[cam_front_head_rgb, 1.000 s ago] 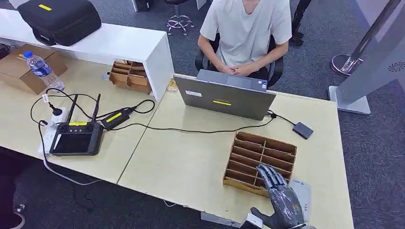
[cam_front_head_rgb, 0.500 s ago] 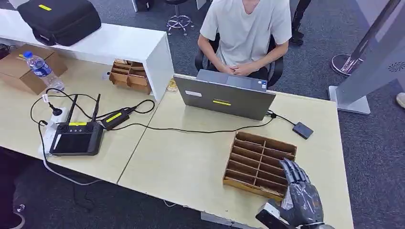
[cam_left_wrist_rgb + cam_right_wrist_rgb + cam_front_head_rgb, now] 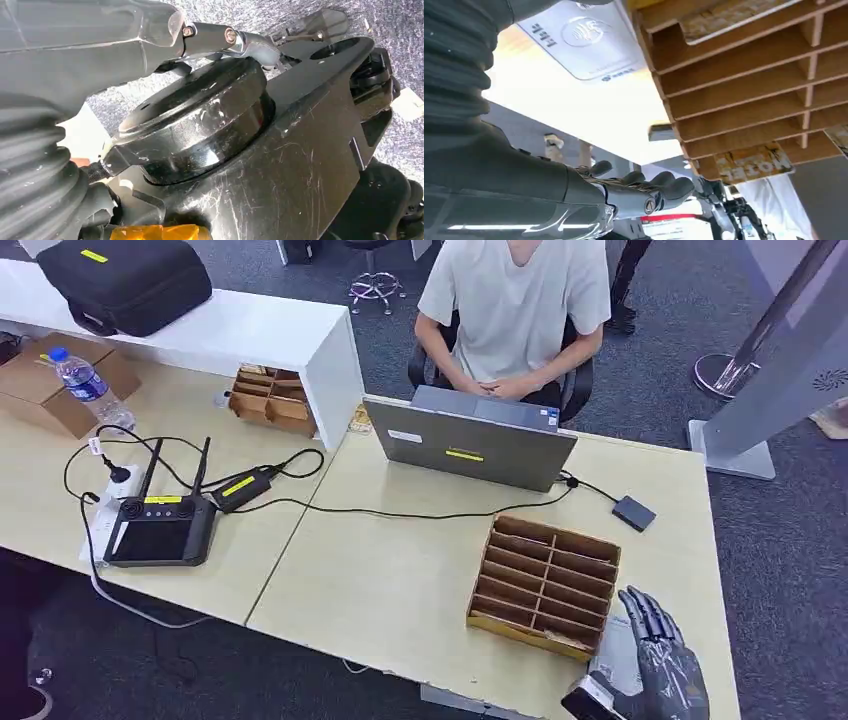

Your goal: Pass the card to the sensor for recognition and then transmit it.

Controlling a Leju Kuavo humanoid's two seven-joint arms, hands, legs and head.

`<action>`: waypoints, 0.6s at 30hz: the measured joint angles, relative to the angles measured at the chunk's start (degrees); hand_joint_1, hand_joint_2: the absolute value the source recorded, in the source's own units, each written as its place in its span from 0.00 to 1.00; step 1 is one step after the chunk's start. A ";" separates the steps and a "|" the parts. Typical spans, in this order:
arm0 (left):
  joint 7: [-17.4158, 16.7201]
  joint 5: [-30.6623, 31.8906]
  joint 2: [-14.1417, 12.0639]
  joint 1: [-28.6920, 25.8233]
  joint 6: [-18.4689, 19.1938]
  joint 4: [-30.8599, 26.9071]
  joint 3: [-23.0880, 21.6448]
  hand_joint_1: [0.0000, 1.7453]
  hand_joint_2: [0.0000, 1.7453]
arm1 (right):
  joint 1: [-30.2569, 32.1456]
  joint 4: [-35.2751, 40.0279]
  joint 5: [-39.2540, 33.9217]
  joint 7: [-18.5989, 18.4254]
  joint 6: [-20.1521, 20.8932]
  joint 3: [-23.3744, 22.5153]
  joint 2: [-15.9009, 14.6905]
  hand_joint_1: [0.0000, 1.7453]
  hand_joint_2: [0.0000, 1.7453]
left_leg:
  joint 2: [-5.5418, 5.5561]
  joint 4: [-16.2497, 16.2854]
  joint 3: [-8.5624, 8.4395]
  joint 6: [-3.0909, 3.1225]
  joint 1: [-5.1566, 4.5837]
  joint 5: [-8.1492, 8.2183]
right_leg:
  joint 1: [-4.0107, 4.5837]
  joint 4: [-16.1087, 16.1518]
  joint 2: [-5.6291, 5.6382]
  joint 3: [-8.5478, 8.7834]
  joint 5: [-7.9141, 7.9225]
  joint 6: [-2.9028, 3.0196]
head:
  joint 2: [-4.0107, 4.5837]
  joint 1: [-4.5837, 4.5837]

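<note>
Right hand point(image 3: 658, 668): lower right of the head view, over the desk's near edge, just right of the wooden divider tray point(image 3: 546, 583). Fingers point(image 3: 648, 613) extended and slightly apart, holding nothing.

Card sensor point(image 3: 622, 658): pale grey flat pad on the desk point(image 3: 400, 580), partly under the right hand, just beside the tray's right end. In the right wrist view its face point(image 3: 586, 37) carries a contactless wave symbol and small print too blurred to read.

Card: cannot be made out; whether a flat item in a tray slot point(image 3: 729, 19) is one cannot be told.

Left hand point(image 3: 90, 45): seen in the left wrist view; whether its fingers are spread or closed cannot be told.

Laptop point(image 3: 470, 440): centre, lid bearing a yellow label and a white sticker, text unreadable. A person point(image 3: 515, 310) sits behind it.

Small black box point(image 3: 634, 512): right of laptop, cabled to it.

Handheld controller point(image 3: 160, 528): left, yellow label, two antennas.

Water bottle point(image 3: 88, 385): upper left, beside a cardboard box point(image 3: 40, 390).

Black case point(image 3: 125, 280): upper left, yellow label.
</note>
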State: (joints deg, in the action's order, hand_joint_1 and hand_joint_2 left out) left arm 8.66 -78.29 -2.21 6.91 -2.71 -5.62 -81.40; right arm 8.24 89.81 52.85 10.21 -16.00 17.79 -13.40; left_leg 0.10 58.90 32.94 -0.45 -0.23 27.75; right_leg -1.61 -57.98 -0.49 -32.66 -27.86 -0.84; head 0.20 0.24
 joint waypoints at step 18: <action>0.00 -0.48 0.00 -0.05 -0.02 0.00 0.00 0.00 1.00 | 2.73 -0.07 -2.62 -0.31 -1.12 0.02 0.02 0.00 1.00 | -0.01 0.00 0.00 0.00 0.00 0.00 | 0.00 0.00 0.01 0.00 0.00 0.00 | 0.00 0.02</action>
State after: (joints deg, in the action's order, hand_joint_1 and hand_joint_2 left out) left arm 8.66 -78.77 -2.21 6.86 -2.73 -5.62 -81.40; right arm 10.97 89.75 50.23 9.90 -17.11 17.81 -13.38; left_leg 0.09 58.90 32.94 -0.45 -0.23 27.75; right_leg -1.61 -57.98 -0.48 -32.66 -27.86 -0.84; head 0.20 0.26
